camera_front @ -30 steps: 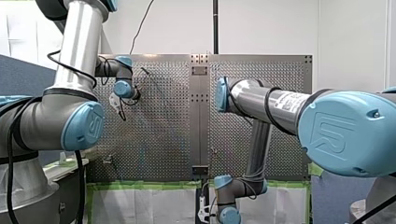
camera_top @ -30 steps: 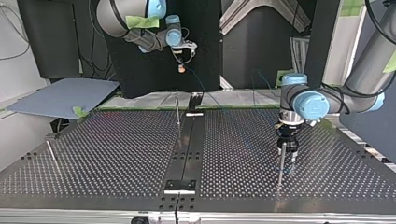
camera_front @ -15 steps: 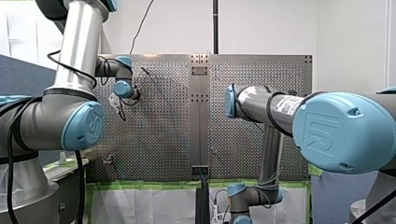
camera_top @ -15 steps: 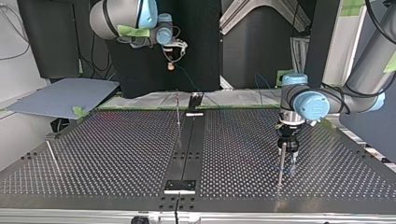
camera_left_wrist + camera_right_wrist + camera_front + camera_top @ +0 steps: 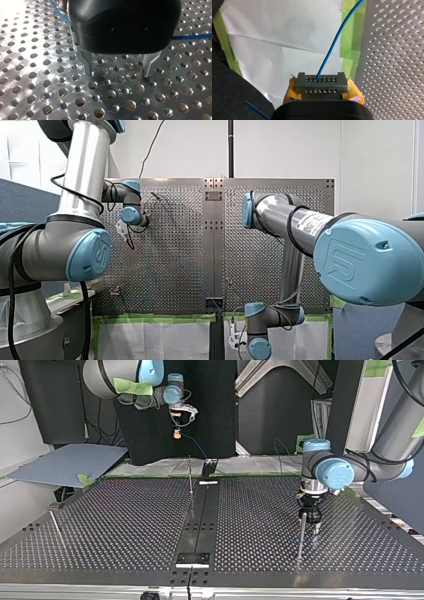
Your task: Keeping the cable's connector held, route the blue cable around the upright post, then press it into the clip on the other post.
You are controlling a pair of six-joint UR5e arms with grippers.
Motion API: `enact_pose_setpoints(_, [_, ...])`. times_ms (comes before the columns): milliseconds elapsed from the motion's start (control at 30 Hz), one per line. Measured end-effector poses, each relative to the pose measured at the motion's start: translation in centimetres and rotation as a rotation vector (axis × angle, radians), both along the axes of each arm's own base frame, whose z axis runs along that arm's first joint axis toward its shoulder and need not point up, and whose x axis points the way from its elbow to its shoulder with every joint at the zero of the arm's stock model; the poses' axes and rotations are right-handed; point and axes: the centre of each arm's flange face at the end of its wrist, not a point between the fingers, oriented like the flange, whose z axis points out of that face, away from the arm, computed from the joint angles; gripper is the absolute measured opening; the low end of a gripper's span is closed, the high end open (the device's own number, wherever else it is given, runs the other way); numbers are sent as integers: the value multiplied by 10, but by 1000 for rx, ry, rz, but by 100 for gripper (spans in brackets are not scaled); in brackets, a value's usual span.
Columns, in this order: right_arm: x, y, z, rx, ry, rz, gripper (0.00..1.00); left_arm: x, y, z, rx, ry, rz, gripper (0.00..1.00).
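Metal fingers (image 5: 88, 65) of our left pincer (image 5: 118, 73) stand spread wide with nothing between them, tips right down at the worktop (image 5: 37, 82). The cable (image 5: 190, 37) passes behind the pincer's body, outside the gap. A post (image 5: 301, 532) stands just beside this pincer at the top view's right. We judge the first risk to be here: closing now would catch only air. Any sideways move this low could scrape the holes or drag the cable against the post on the wrong side.

Further off, a second post (image 5: 190, 477) rises at mid-worktop; we cannot tell which one carries the clip.

Farthest, past the worktop's far edge, our right pincer (image 5: 322, 92) is clamped on the connector (image 5: 321, 82) with its yellow pads (image 5: 291, 91), raised in the air. The cable leaves it over the paper (image 5: 274, 30). A hard pull during routing could, we think, twist the connector in the pads or tug the cable out of it.
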Motion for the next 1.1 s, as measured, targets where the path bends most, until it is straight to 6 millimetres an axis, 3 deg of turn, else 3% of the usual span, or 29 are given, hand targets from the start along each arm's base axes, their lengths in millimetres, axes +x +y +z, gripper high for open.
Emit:
enact_pose_setpoints(900, [-28, 29, 100, 12, -26, 47, 0, 0, 5, 0, -13, 1, 17, 100])
enact_pose_setpoints(1100, [-19, 18, 130, -27, -59, 91, 0, 1, 7, 0, -14, 1, 19, 100])
